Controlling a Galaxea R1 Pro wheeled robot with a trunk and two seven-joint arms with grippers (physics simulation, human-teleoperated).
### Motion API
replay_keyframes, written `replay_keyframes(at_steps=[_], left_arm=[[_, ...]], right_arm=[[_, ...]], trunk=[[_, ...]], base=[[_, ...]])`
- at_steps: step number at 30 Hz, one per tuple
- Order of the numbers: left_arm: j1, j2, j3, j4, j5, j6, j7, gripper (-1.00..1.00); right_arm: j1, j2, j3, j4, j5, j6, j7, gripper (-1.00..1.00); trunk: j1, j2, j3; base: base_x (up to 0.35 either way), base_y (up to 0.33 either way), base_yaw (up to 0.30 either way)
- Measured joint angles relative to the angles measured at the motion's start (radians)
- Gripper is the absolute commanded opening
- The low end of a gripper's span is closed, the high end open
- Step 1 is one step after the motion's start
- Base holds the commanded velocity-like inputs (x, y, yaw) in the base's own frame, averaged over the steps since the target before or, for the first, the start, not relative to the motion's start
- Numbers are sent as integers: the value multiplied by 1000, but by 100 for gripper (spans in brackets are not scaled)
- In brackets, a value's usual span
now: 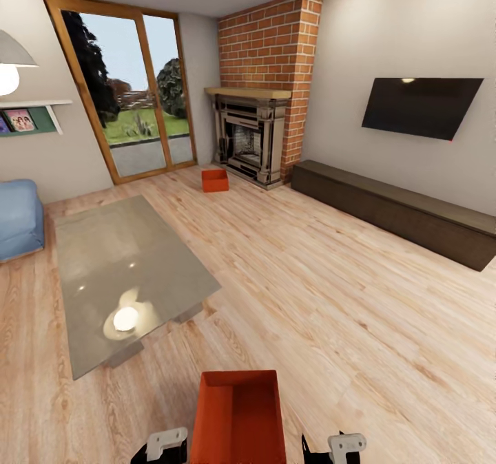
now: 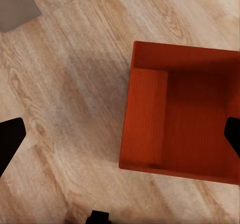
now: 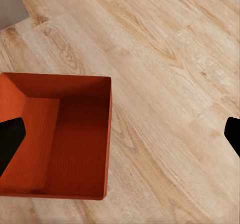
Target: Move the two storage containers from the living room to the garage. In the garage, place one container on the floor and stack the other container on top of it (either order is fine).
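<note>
Right at the robot's feet sits the near bin (image 1: pixel 238 416), open top up, on the wood floor (image 1: pixel 331 299), squarely between the left gripper (image 1: pixel 160 447) and the right gripper (image 1: pixel 337 449). In the left wrist view the near bin (image 2: pixel 177 116) lies under that gripper, one dark fingertip (image 2: pixel 10 141) over bare planks and the other over the bin's far side, so those fingers are spread wide and hold nothing. Same story in the right wrist view: the near bin (image 3: pixel 57 136) lies with one fingertip (image 3: pixel 10 139) over its ribbed base and the other well out over the planks, fingers apart, no grip. Just beyond the near bin, on its left, stands the grey coffee table. Farther on, the far bin (image 1: pixel 215 180) rests on the planks just in front of the fireplace (image 1: pixel 251 140), with the glass doors (image 1: pixel 131 99) to the fireplace's left and the low cabinet (image 1: pixel 393 209) to its right. By my reading, the job has barely begun: both bins are in the living room, neither lifted, and the carrying, the garage and the stacking all lie ahead.
</note>
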Motion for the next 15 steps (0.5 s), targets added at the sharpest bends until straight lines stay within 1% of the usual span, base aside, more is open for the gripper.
replay_keyframes(at_steps=[15], left_arm=[[0,0,0,0,0,0,0,100]], right_arm=[[0,0,0,0,0,-1,1,100]], trunk=[[0,0,0]], base=[[-2,0,0]])
